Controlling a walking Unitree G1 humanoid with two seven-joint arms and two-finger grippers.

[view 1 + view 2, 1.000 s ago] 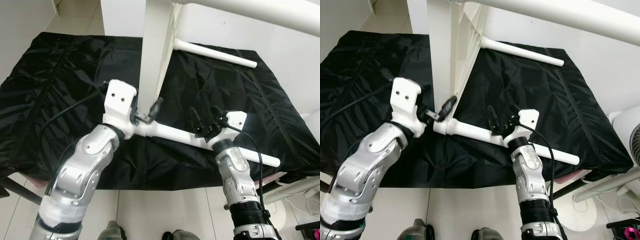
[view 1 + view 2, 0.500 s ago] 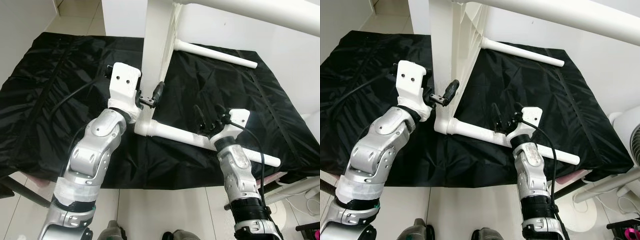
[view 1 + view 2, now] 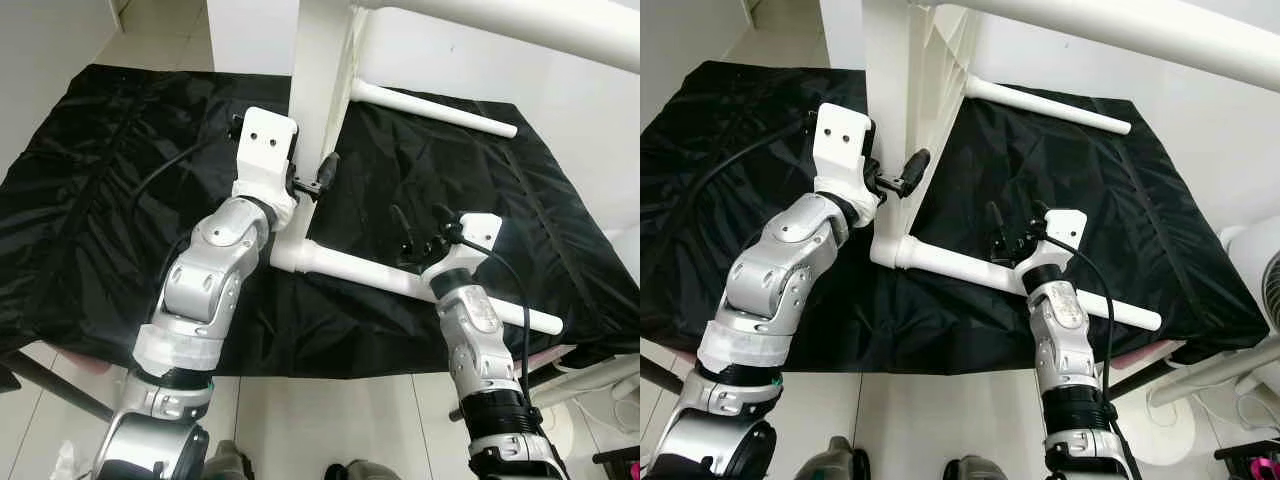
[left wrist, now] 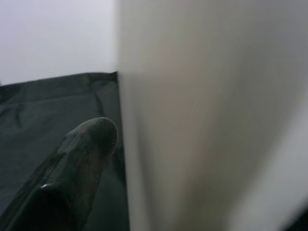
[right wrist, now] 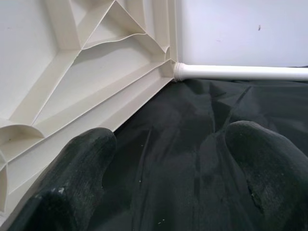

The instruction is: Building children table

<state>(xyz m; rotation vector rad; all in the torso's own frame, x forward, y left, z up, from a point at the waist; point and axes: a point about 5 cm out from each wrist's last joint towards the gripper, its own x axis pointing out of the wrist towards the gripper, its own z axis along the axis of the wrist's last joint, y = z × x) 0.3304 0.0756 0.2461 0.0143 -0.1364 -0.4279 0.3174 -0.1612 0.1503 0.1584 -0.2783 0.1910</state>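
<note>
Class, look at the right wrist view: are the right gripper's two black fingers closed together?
No. The right gripper is open, its two black fingers standing well apart with the black cloth showing between them.

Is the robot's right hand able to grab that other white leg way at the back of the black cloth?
Probably not from here. The right gripper hangs open over the near leg, and the far leg lies well beyond it across the black cloth. Nothing blocks the path; it just looks too far without stepping closer.

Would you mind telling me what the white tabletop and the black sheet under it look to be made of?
The tabletop looks like moulded plastic, matte off-white: its underside shows cast ribs. The black sheet seems thin synthetic fabric, perhaps nylon: it creases and shines faintly.
</note>
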